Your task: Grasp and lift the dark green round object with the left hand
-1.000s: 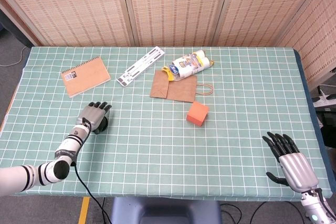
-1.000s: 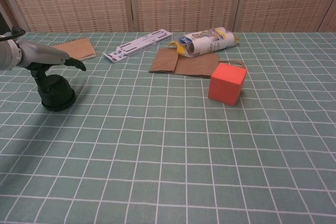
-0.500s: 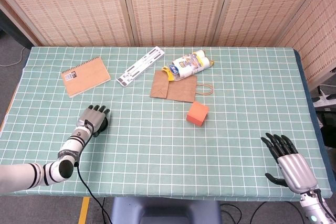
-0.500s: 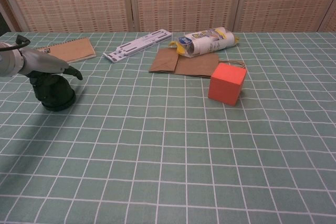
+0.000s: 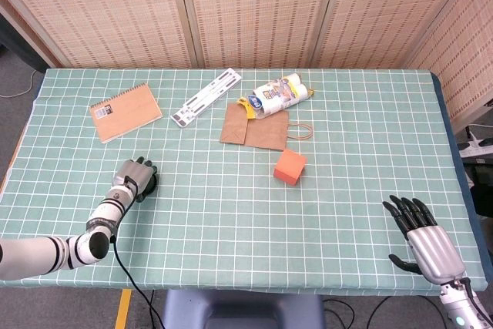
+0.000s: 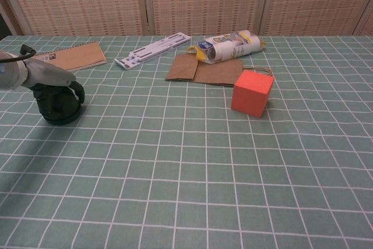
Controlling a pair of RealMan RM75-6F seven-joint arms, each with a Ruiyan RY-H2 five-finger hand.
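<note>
Over the last second the left hand (image 6: pixel 51 80) has sunk onto the green object (image 6: pixel 59 104) and its fingers (image 6: pixel 77 90) have gone from spread and pointing forward above it to curled down around its top. A second ago the chest view showed them reaching flat over the object, and half a second ago they were starting to droop. Now at least one dark finger hooks down the right side of it, while the head view shows the hand (image 5: pixel 134 177) sitting on top with only a dark sliver of the object (image 5: pixel 152 182) showing to its right. I judge this to be the grasp closing, so the lift is what remains. The object stands on the tabletop (image 6: pixel 192 161) at the near left, its base flat on the checked cloth, well left of the red cube (image 6: pixel 252 93) and nearer than the notebook (image 6: pixel 73 55). It is not raised yet. The fingers wrap its upper part from above and appear to touch it, so the hand looks to be gripping it, though how firmly the far side is held cannot be told. The right hand (image 5: pixel 425 240) rests at the near right corner, fingers spread apart and holding nothing, far from everything.
</note>
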